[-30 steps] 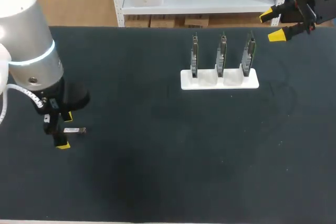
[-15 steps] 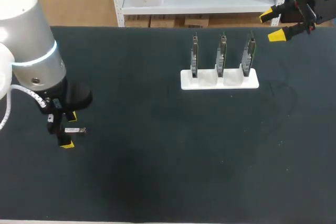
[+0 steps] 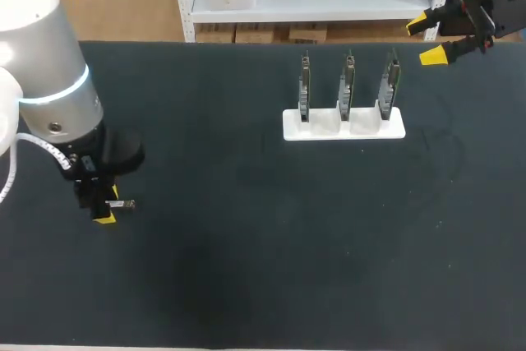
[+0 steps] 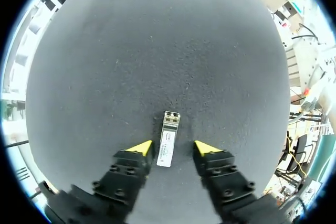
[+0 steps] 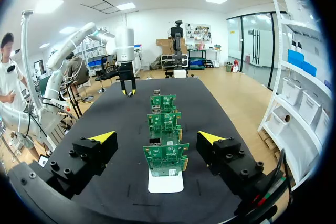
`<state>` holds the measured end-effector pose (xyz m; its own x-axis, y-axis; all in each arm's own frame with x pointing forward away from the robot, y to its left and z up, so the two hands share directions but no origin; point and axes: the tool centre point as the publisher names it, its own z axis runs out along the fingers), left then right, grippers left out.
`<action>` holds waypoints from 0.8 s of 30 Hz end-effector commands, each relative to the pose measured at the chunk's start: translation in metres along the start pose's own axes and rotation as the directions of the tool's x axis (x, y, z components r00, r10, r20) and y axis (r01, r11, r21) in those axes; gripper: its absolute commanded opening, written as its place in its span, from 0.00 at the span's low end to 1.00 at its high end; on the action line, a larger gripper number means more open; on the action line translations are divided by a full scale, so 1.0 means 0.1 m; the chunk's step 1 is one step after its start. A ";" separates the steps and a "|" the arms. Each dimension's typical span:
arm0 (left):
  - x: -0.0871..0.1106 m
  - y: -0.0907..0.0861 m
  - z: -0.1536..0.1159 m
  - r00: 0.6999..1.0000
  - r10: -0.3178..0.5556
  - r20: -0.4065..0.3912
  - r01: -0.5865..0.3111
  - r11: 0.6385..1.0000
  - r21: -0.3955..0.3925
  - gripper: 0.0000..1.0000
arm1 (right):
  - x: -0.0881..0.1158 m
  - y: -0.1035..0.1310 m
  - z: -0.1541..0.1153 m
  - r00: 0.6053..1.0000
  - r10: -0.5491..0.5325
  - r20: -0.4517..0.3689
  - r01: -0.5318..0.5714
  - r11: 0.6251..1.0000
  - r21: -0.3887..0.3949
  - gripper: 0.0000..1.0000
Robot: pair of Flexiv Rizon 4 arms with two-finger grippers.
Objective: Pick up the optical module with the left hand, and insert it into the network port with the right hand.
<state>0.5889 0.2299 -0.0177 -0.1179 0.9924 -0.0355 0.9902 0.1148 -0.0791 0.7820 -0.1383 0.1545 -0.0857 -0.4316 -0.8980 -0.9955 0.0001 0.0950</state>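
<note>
Optical module is found flat on the black table, between the spread fingers of the left gripper, touched by neither tip. The right gripper is likewise spread, with three network cards upright in a white holder ahead of it

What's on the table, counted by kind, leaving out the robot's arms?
Small silver metal optical module: 1
Upright green circuit boards: 3
White plastic holder under the boards: 1
Total: 5
</note>
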 end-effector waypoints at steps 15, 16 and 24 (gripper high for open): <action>-0.30 0.21 -0.21 0.996 0.048 0.071 -0.046 0.999 -0.028 0.00 | 0.00 0.02 0.00 1.000 -0.001 -0.001 0.001 1.000 0.005 1.00; -0.33 0.23 -0.23 0.996 0.051 0.079 -0.048 0.998 -0.035 0.00 | 0.00 0.02 0.00 1.000 -0.001 -0.001 0.001 1.000 0.005 1.00; -0.64 0.56 -0.59 0.983 0.066 0.171 -0.044 0.991 -0.130 0.00 | 0.00 0.02 0.00 1.000 -0.001 -0.001 0.001 1.000 0.005 1.00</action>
<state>0.6499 0.1774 0.0307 -0.0755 0.9760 -0.2043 0.9953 0.0864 0.0446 0.7820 -0.1383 0.1544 -0.0857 -0.4316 -0.8980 -0.9955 0.0001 0.0950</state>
